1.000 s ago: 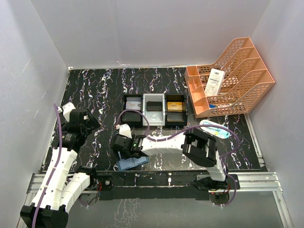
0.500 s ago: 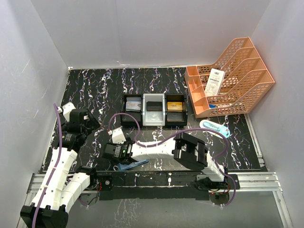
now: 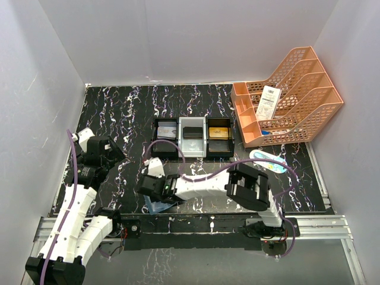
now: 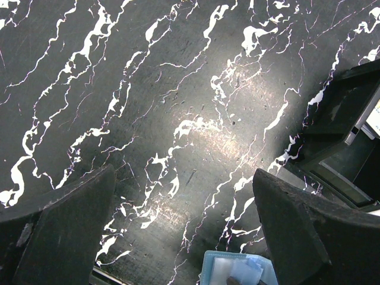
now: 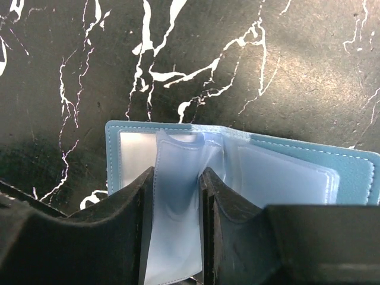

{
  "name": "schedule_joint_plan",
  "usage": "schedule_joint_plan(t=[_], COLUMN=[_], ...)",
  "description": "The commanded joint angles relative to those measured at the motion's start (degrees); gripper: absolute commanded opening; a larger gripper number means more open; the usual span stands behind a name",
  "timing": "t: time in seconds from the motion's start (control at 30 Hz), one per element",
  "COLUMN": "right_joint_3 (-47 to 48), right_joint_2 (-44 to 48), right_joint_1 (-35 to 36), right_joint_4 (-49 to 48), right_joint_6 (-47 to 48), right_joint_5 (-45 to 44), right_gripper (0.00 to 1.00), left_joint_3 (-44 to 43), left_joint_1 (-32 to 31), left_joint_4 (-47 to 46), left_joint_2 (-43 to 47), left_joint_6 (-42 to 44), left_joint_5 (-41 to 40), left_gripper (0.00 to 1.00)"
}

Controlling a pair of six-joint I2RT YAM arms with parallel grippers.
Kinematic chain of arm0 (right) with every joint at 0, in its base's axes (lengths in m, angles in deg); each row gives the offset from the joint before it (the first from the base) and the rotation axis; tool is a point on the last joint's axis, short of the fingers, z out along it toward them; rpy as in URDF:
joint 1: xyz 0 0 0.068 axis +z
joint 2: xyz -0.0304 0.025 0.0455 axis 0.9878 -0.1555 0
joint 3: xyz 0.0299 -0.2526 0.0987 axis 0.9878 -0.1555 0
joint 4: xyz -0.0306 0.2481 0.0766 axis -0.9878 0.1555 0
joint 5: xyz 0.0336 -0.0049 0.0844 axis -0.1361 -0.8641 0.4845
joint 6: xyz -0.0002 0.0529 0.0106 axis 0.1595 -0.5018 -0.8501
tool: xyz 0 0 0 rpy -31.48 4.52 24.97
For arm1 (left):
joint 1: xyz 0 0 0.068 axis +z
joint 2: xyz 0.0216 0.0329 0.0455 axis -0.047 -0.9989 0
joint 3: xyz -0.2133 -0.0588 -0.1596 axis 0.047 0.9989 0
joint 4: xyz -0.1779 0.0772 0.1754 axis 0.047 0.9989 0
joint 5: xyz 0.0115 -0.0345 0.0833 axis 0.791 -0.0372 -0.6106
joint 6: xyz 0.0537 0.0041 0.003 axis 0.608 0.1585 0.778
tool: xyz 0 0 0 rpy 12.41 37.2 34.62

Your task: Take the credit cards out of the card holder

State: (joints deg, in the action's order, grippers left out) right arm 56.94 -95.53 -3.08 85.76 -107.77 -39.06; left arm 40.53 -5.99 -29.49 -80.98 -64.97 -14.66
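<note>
The teal-blue card holder (image 3: 158, 206) lies open near the table's front edge, its pale clear pockets facing up (image 5: 285, 172). My right gripper (image 3: 153, 197) is over it. Its fingers (image 5: 142, 202) press both sides of one clear pocket leaf, which bows between them; the gripper (image 5: 177, 181) is shut on that leaf. No card shows inside the pockets. A greyish card (image 3: 167, 131), a black card (image 3: 191, 132) and a gold card (image 3: 218, 133) lie in the three-compartment tray (image 3: 193, 152). My left gripper (image 3: 110, 149) hangs open at the left (image 4: 184, 202), with a corner of the card holder (image 4: 237, 270) below it.
An orange file rack (image 3: 288, 98) stands at the back right with a white barcoded slip (image 3: 269, 101) in it. A white-and-light-blue oval case (image 3: 270, 160) lies in front of the rack. The tray's dark corner (image 4: 338, 119) shows at the right of the left wrist view.
My right gripper swung left, then came back right over the card holder, and its jaws narrowed onto a clear pocket leaf. The left arm has not moved.
</note>
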Motion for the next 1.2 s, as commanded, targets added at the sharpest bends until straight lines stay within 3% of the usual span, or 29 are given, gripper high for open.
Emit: schedule_joint_plan(t=[0.0,0.1,0.27,0.5,0.73,0.97,1.17], right_joint_3=[-7.7,-9.3,-6.6,-0.2,-1.8,-7.1,-8.5], right_joint_2=[2.7,3.5,3.2,5.9,11.0,14.2,14.2], right_joint_1=[-2.8,-3.5,-3.6,-3.1,-3.1,-3.4,-4.3], right_joint_4=[-7.2,-9.8,-6.5,-0.2,5.3,7.6,8.4], right_joint_6=[-0.7,-0.7,-0.6,3.3,2.4,1.2,1.3], right_joint_5=[10.5,12.5,10.9,7.9,-0.4,-3.2,-1.9], right_gripper=[0.27,0.24,0.28,0.44,0.65,0.75,0.77], left_joint_3=[-1.6,-1.6,-1.5,-1.6,-1.5,-1.5,-1.4], left_joint_1=[0.4,0.4,0.4,0.4,0.4,0.4,0.4], left_joint_4=[-0.4,-0.4,-0.5,-0.5,-0.7,-0.9,-0.8], left_joint_2=[0.0,0.1,0.0,-0.1,-0.2,-0.8,-1.0], left_joint_6=[0.7,0.7,0.8,0.7,0.8,1.0,1.0], left_joint_5=[-0.2,-0.2,0.0,0.1,0.5,0.9,1.1], left_gripper=[0.99,0.99,0.99,0.99,0.99,0.99,0.99])
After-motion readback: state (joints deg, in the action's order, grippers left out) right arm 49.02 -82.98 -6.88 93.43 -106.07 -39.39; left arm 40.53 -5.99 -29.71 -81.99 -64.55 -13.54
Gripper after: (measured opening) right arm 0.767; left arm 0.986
